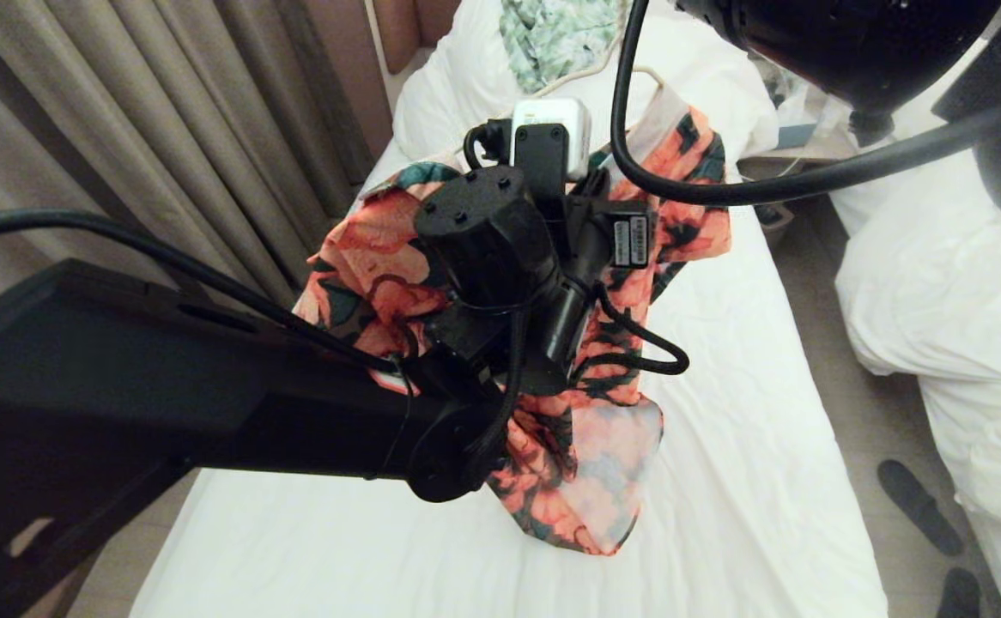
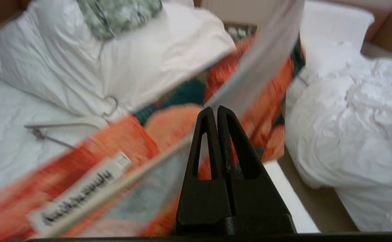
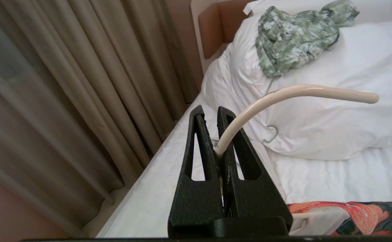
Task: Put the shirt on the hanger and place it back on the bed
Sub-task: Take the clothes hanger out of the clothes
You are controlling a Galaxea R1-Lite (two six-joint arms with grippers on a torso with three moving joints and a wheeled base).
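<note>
Bed (image 1: 724,412) sheet lies flat below you. Right tool (image 3: 218,116) is clamped on the hanger (image 3: 283,94) hook; left tool (image 2: 216,112) is pinched together at the shirt (image 1: 363,249), held mid-air over the bed's curtain-side edge. Risk: fabric slides off the hanger shoulder if you tug.

The shirt (image 1: 612,283) is hanging above the bed (image 1: 724,481), draped behind the left arm (image 1: 209,403). A leafy garment (image 1: 552,34) is lying on the duvet heap (image 1: 466,77) at the bed's head. A second bed (image 1: 947,283) is standing to the right, curtains (image 1: 166,129) to the left.
</note>
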